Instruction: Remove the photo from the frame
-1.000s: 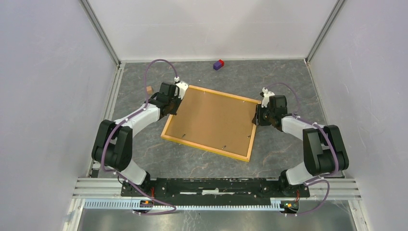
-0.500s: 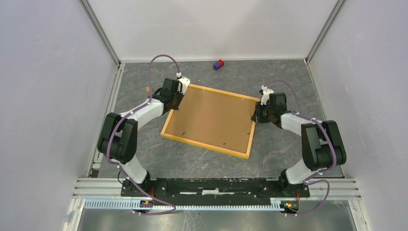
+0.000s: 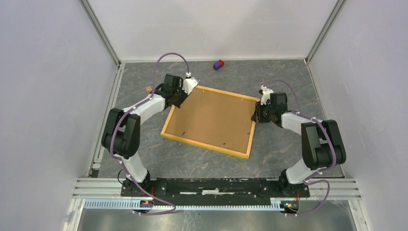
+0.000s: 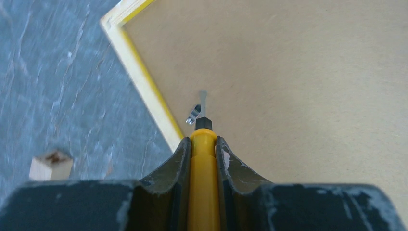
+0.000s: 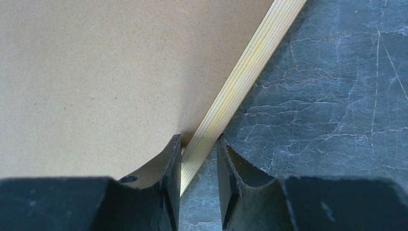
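Left pincer (image 4: 202, 142): pressed together on my yellow tool (image 4: 203, 166), the handle clamped between both jaws.
Tool tip: the flat blade meets a small metal clip (image 4: 193, 114) just inside the left rail of the frame (image 4: 144, 91).
Right pincer (image 5: 198, 142): closed astride the frame's right rail, one jaw over the board and one on the table side. It looks like a steadying pinch.
Step in hand: levering or turning that clip off the backing board (image 4: 298, 72), I judge.
Doing it well: I should keep the blade low and flat against the clip and push gently sideways. My right pincer should stop the frame from sliding, since a slip could gouge the board.
Frame: face down on the grey table (image 5: 327, 96), a narrow yellow-orange border around a plain brown panel, with small fittings near its near rail.
Photo: not visible. I take it to sit inside the frame, beneath the board.
Progress: early, with the board in place.
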Controlling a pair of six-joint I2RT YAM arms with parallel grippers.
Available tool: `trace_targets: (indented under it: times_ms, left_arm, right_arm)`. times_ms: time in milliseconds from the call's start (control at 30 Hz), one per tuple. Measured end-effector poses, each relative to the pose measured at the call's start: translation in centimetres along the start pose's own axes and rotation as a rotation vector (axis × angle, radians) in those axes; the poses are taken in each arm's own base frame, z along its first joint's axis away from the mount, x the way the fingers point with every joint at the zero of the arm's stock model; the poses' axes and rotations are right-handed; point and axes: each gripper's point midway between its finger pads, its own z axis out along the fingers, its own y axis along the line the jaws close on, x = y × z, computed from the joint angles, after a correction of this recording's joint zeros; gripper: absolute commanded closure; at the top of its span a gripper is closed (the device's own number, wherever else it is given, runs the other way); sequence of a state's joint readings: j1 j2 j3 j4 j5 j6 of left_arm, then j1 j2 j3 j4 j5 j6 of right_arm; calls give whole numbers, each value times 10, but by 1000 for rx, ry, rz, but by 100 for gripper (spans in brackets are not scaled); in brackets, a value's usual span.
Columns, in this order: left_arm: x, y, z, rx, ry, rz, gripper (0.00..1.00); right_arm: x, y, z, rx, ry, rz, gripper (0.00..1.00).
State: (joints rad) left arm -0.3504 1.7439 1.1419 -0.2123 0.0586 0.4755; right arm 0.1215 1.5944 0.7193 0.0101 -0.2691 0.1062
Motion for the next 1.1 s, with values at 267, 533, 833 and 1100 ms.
trace_targets:
  times_ms: [267,533,833,1100]
  left_arm:
    - [-15,-22,5,172,-34,116,98]
    - [-9,-36,-12,232,-19,46,98]
    - [-3,-18,-43,157,-27,-127,98]
    - [26,-14,-40,91,48,-163,98]
  right_arm:
    - [-1,0,-1,-11,9,-16,100]
    - [-10,-7,4,-26,50,-62,100]
    - [-39,-29,19,-88,54,-150,85]
    - [-39,-28,18,-121,46,-157,62]
